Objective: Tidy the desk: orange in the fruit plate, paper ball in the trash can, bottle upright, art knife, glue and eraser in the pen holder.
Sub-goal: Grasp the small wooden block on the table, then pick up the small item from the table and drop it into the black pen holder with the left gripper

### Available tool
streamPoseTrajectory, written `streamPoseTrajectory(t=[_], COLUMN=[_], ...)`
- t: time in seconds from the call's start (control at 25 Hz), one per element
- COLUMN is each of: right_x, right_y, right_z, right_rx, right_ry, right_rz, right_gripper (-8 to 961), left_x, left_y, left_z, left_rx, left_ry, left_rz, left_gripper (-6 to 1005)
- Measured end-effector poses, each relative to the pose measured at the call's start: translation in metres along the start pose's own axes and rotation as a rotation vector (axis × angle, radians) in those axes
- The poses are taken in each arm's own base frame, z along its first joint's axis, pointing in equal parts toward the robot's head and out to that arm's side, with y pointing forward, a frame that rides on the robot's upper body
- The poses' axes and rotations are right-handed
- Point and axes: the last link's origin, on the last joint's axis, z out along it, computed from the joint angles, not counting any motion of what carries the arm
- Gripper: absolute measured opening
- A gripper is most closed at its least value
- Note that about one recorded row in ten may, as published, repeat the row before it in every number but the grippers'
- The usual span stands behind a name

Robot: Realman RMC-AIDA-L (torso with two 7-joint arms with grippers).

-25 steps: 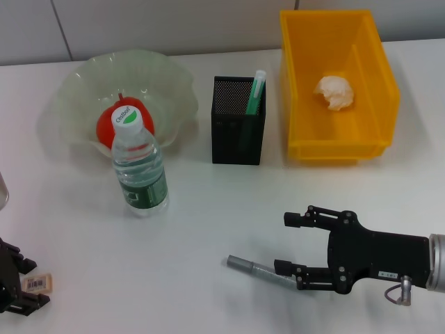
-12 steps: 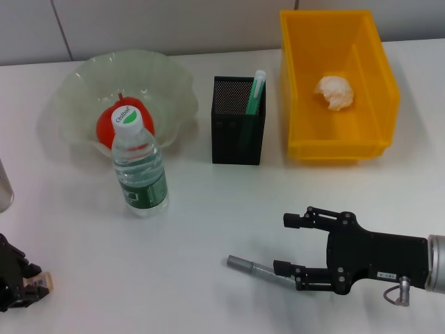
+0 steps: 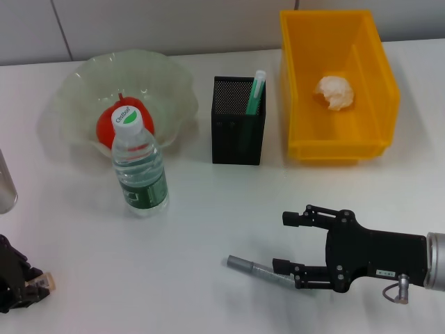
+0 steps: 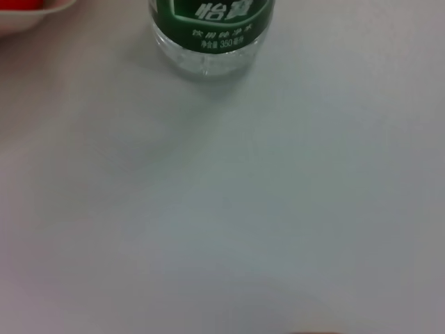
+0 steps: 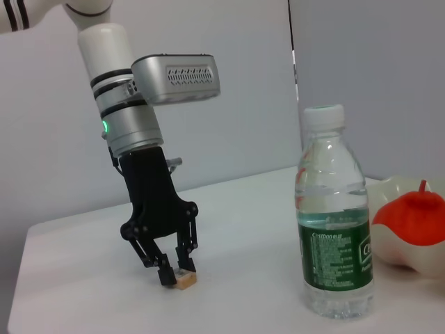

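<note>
The eraser (image 5: 184,280) lies on the desk (image 3: 208,229) at its near left corner, with the left end effector (image 5: 174,271) closing its fingertips around it; whether the grip is firm yet is hard to tell. This is the pick-up step. Next it needs lifting and carrying to the pen holder (image 3: 238,129). The right end effector (image 3: 290,243) rests released beside the art knife (image 3: 261,269).
</note>
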Motion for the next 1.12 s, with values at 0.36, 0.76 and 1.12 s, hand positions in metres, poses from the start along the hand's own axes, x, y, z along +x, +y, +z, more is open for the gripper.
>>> streamPoseTrajectory(t=[0.36, 0.76, 1.12], right_x=[0.001, 0.002, 0.003], right_y=[0.001, 0.002, 0.004], right_z=[-0.002, -0.003, -0.001], right_rx=[0.003, -0.001, -0.005], right_ry=[0.002, -0.001, -0.004], right_rz=[0.005, 0.010, 0.030], right_gripper=[788, 789, 789], left_x=[0.014, 0.055, 0.121], left_y=[0.009, 0.020, 0.013], left_z=[-0.025, -0.116, -0.134], left_rx=[-0.002, 0.080, 0.166], left_ry=[0.137, 0.763, 0.910], left_rz=[0.061, 0.250, 0.302], left_gripper=[275, 275, 280])
